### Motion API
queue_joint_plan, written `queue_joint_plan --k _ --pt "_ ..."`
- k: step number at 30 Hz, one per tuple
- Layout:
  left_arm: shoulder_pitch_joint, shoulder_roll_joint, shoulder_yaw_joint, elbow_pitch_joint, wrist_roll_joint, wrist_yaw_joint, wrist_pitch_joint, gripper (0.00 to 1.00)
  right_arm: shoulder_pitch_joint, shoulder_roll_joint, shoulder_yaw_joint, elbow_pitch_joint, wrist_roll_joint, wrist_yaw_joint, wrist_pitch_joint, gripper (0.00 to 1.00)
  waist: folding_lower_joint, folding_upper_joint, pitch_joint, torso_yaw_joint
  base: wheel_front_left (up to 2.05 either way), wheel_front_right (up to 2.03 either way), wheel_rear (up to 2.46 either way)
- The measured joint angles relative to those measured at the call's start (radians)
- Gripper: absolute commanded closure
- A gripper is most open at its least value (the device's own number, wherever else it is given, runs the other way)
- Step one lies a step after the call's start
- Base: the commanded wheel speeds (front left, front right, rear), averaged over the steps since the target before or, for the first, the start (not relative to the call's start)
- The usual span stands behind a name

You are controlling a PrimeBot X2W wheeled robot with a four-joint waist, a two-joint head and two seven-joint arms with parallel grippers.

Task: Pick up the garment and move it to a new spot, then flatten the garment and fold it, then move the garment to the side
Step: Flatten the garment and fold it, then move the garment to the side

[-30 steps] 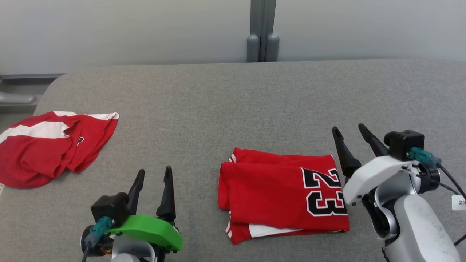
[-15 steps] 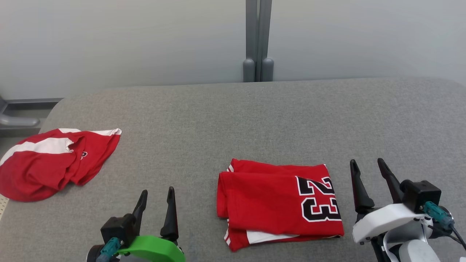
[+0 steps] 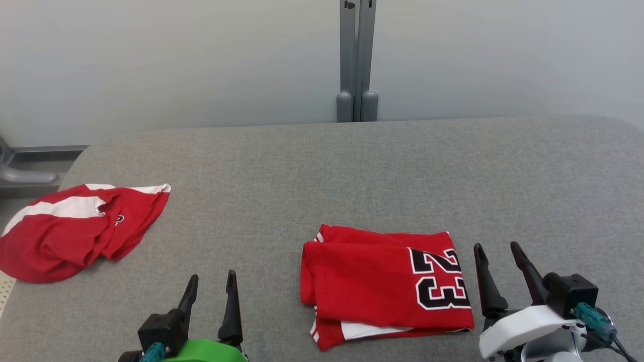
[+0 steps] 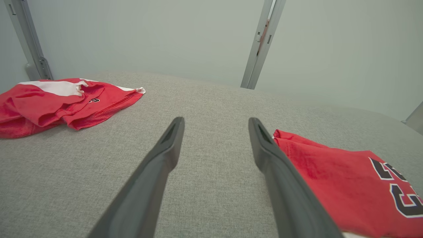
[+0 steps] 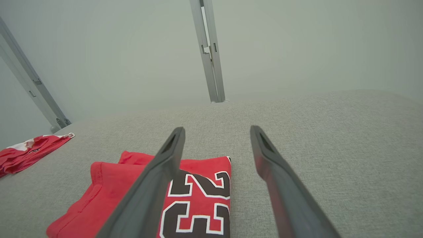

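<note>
A folded red jersey (image 3: 372, 281) with a black "23" lies flat on the grey table (image 3: 322, 171), front and right of centre. It also appears in the left wrist view (image 4: 330, 188) and in the right wrist view (image 5: 99, 185). My right gripper (image 3: 495, 246) is open just off the jersey's right edge and holds nothing (image 5: 217, 128). My left gripper (image 3: 212, 275) is open above bare table to the jersey's left, also holding nothing (image 4: 216, 119).
A crumpled red and white garment (image 3: 75, 231) lies at the table's left edge (image 4: 59, 99), far from both grippers (image 5: 29, 152). A grey metal post (image 3: 356, 60) stands behind the table against a pale wall. Bare table stretches behind and right of the jersey.
The head camera has tilted up, shifting the whole picture down. My right gripper has drawn back toward me along the jersey's right edge. Both grippers stay open and the jersey lies unchanged.
</note>
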Motion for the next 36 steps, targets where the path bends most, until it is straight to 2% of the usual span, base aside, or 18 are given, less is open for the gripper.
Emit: queue_joint_plan --k 13,19,30,36 --pt "0.000 -0.011 0.019 0.024 0.013 -0.021 0.000 0.00 -0.013 0.000 -0.011 0.026 -0.007 0.000 0.011 0.00 0.0000 0.0000 0.003 0.001 0.00 0.00 0.00" --pt "0.000 -0.012 0.026 0.028 0.019 -0.022 0.000 0.00 -0.014 0.001 -0.043 0.051 -0.032 0.000 0.052 0.00 0.0000 0.0000 0.006 0.003 0.00 0.00 0.00" --pt "-0.007 -0.006 0.025 0.015 0.034 -0.021 0.006 0.00 -0.103 0.000 -0.120 0.166 -0.068 0.000 0.283 0.00 0.0000 0.0000 0.035 0.029 0.00 0.00 0.00" --pt "-0.007 0.024 0.036 -0.032 0.041 -0.003 0.023 0.00 -0.163 0.000 -0.114 0.196 -0.046 0.000 0.422 0.00 0.0000 0.0000 0.059 0.066 0.00 0.00 0.00"
